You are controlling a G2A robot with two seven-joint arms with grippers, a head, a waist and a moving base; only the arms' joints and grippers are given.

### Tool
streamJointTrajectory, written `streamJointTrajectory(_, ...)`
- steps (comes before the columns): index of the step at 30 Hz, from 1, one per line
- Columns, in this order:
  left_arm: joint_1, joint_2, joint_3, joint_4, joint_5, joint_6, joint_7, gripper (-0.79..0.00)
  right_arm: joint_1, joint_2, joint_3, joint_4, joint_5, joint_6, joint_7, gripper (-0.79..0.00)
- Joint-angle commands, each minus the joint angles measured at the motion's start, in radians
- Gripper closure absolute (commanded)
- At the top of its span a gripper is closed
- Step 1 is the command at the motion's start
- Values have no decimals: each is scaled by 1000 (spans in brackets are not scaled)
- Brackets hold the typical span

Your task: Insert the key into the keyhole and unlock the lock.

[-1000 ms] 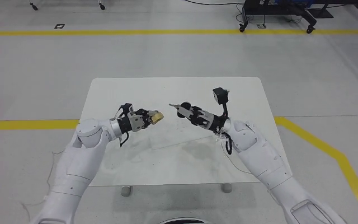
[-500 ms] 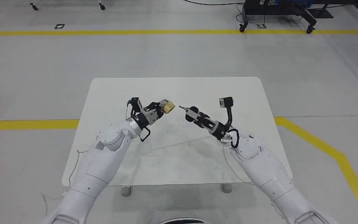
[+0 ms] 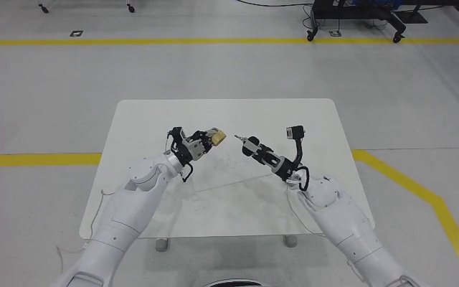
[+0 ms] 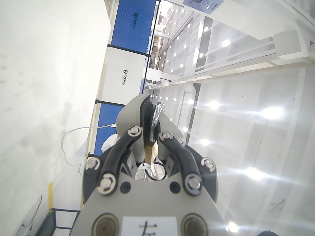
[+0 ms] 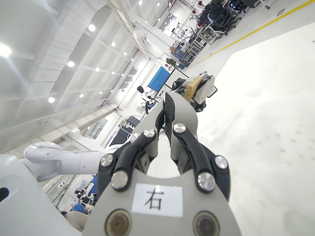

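While gripping key (image 3: 239, 137) in right end effector (image 3: 250, 145) and lock (image 3: 216, 135) in left end effector (image 3: 206, 139), aims key shaft toward lock, near but apart, above counter (image 3: 143, 122).

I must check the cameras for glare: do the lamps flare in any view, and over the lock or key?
Left wrist view: ceiling lamps flare in streaks, clear of the lock in the left gripper. Right wrist view: bright lamps, no flare over the key in the right gripper. Top view: even light on the table.
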Motion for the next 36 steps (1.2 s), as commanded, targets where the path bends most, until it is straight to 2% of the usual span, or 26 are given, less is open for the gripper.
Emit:
streamJointTrajectory(1,0,0,0,0,0,0,0,0,0,0,0,0,0,0,0,0)
streamJointTrajectory(7,0,0,0,0,0,0,0,0,-14,-3,-13,-14,12,29,-8,0)
streamJointTrajectory(10,7,-1,-1,-10,-1,0,18,0,-40,-11,-49,-43,102,80,1,0)
streamJointTrajectory(18,22,-8,7,-25,23,8,64,0,-136,-29,-98,-168,-55,255,-249,0)
streamJointTrajectory(21,25,-10,7,-31,34,-7,61,0,-164,-31,-99,-207,-66,288,-292,0)
streamJointTrajectory(30,40,-10,4,-55,110,-46,69,0,-195,-36,-98,-250,-84,383,-321,0)
streamJointTrajectory(36,47,-11,-4,-65,123,-48,69,0,-189,-44,-101,-243,-80,402,-336,0)
